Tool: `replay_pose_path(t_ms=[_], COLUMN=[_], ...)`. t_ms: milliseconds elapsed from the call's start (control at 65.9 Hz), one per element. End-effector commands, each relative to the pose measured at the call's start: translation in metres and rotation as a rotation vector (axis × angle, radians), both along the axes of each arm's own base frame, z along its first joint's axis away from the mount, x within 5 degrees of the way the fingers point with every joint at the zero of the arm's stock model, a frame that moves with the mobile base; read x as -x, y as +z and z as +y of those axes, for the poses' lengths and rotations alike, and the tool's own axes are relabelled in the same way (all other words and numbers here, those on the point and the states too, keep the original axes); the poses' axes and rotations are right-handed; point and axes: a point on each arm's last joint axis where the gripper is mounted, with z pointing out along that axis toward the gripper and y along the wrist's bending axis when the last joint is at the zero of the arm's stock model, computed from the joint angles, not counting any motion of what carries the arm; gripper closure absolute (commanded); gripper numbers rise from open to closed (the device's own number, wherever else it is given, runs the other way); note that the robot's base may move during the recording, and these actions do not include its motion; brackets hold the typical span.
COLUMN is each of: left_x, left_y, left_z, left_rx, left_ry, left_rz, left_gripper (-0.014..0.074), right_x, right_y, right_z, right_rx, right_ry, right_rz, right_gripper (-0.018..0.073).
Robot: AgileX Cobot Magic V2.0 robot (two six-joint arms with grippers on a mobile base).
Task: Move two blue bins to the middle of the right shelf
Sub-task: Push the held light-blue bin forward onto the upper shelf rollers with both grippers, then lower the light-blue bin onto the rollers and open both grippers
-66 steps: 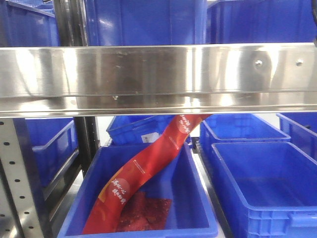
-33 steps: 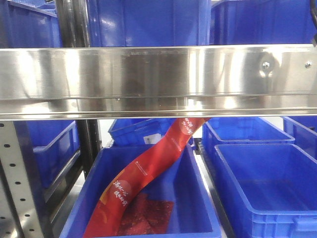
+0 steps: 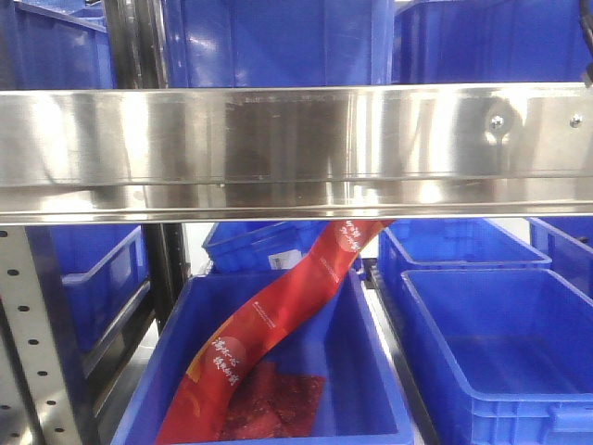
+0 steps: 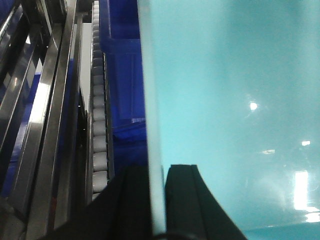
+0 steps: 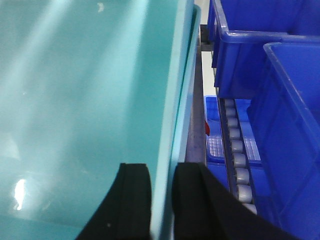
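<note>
Transport step in hand. My left pincer (image 4: 157, 200) and right pincer (image 5: 161, 200) each clamped a side wall of the bin (image 5: 75, 100), held up clear of the roller track (image 4: 99, 130). Next, I judged, aligned lowering onto the right shelf.

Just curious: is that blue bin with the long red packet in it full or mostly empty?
Mostly empty. The bin holds only the red packet leaning across it and something red and flat beneath; bare blue floor shows beside them.

White characters (illegible) on red packet (image 3: 278, 324)
</note>
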Motion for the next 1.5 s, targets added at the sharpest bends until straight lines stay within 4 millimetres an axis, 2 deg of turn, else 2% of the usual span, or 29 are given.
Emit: replay_pose_path(t_ms=[0, 91, 258, 471, 698, 805, 850, 941, 987, 1063, 1169, 1366, 1488], left_x=[0.005, 0.004, 0.001, -0.015, -0.032, -0.032, -0.033, -0.033, -0.033, -0.032, -0.027, -0.009, 0.005], left_y=[0.015, 0.007, -0.016, -0.052, -0.069, -0.07, -0.07, -0.069, -0.069, -0.068, -0.06, -0.037, -0.015], left_z=[0.002, 0.002, 0.002, -0.002, -0.006, -0.006, -0.006, -0.006, -0.006, -0.005, -0.004, 0.002, 0.006], left_rx=[0.005, 0.002, -0.006, -0.033, -0.048, -0.048, -0.049, -0.051, -0.051, -0.052, -0.049, -0.05, -0.032], left_ry=[-0.005, 0.008, 0.025, 0.021, 0.018, 0.017, 0.017, 0.018, 0.018, 0.019, 0.02, 0.026, 0.026], left_rz=[-0.08, -0.015, 0.097, 0.148, 0.159, 0.159, 0.156, 0.156, 0.156, 0.152, 0.132, 0.07, 0.004], left_gripper=[0.0707, 0.0707, 0.0707, 0.0707, 0.0707, 0.0702, 0.0674, 0.0532, 0.0407, 0.0266, 0.0143, 0.013, 0.0132], right_x=[0.005, 0.001, -0.023, -0.048, -0.062, -0.067, -0.068, -0.068, -0.068, -0.068, -0.065, -0.05, -0.038], right_y=[0.016, 0.005, -0.029, -0.069, -0.094, -0.102, -0.104, -0.105, -0.104, -0.101, -0.089, -0.057, -0.039], right_z=[0.0, 0.003, 0.014, 0.026, 0.031, 0.033, 0.033, 0.033, 0.033, 0.033, 0.03, 0.024, 0.019], right_rx=[-0.027, -0.056, -0.086, -0.072, -0.05, -0.041, -0.037, -0.035, -0.037, -0.034, -0.035, -0.062, -0.08], right_ry=[0.028, 0.011, -0.012, -0.024, -0.029, -0.032, -0.034, -0.036, -0.035, -0.037, -0.043, -0.041, -0.037], right_rz=[-0.097, -0.018, 0.127, 0.23, 0.287, 0.31, 0.32, 0.325, 0.321, 0.313, 0.283, 0.208, 0.163], right_gripper=[0.0722, 0.0723, 0.0725, 0.0725, 0.0725, 0.0722, 0.0704, 0.0582, 0.0475, 0.0313, 0.019, 0.0177, 0.0179])
